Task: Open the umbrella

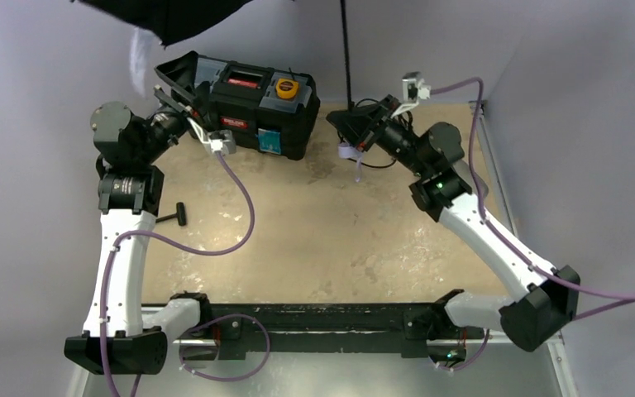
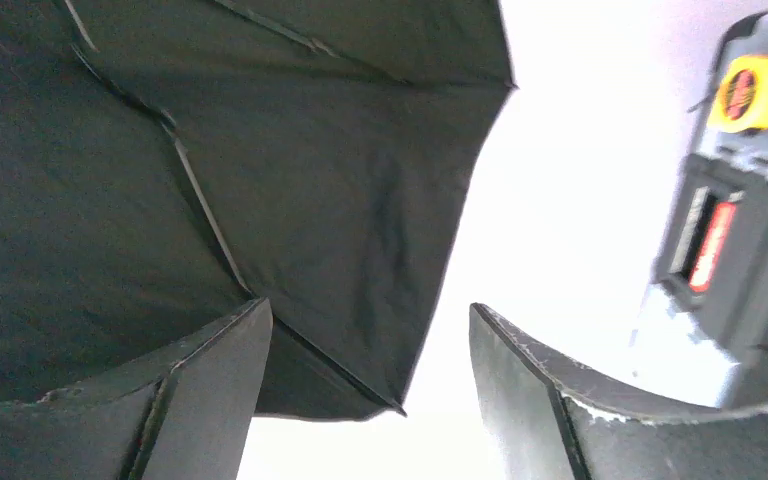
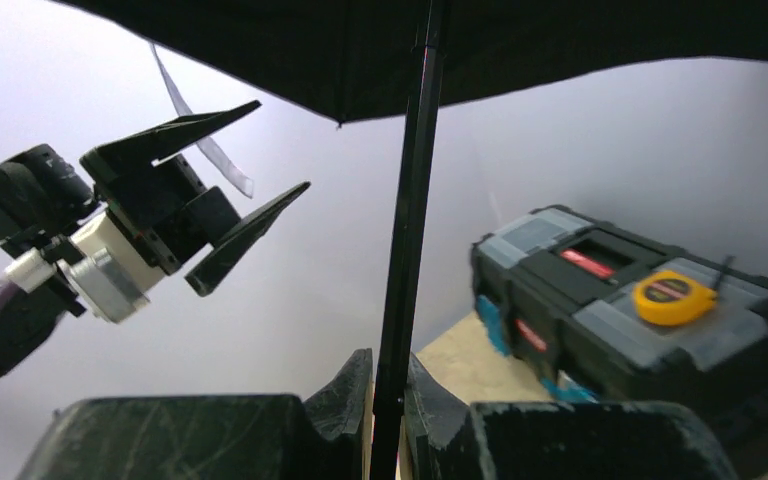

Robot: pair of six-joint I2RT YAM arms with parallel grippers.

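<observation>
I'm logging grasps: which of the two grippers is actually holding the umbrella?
The right gripper: it is shut on the thin black shaft of the umbrella. The left gripper is spread open, holding nothing, near its canopy.

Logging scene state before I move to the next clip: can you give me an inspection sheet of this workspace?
Surface: beige table, stained.
Job's things: umbrella canopy spread overhead; its shaft upright.
Clutter: black toolbox at the far side, yellow tape measure on it; T-handled tool by the left arm.
Grippers: left gripper open, raised, holding nothing; right gripper shut on the shaft.
Cables: purple cables loop from both wrists.
Surroundings: pale walls.
</observation>
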